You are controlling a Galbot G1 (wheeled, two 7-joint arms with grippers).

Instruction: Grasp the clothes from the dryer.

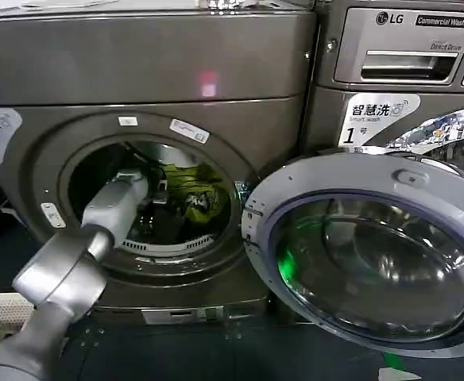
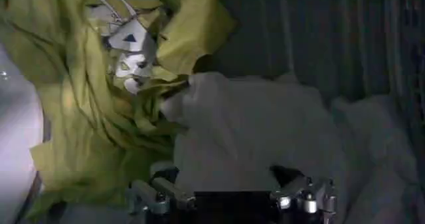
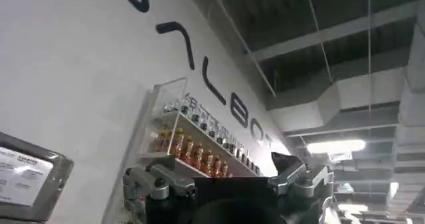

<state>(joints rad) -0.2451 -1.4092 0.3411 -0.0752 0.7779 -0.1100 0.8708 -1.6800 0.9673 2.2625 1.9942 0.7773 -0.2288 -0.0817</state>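
Clothes are lying inside the drum: a crumpled yellow-green garment with a grey printed patch and, just beside it, a pale grey-white soft cloth heaped against the ribbed metal drum wall. From the head camera I am seeing the yellow-green bundle sitting toward the back of the drum of the large bronze-grey front-loading dryer.

Progress, as I am judging it: the grey-rimmed round glass door is standing swung wide to the right, so access is done, and I am reaching my left arm in through the porthole. Nothing is lifted yet; the grasp and the pull-out are both remaining.

The left tool is hovering with its fingers spread apart, empty, directly over the near edge of the pale cloth. The cloth is lying between and just beyond the fingertips; I cannot tell whether the pads are touching fabric. The yellow-green garment is sitting off to one side of the tool, near one finger, not between the two.

The right tool is idling, fingers open and holding nothing, pointing up toward a white wall with dark lettering and a small shelf of bottles, well away from the dryer.
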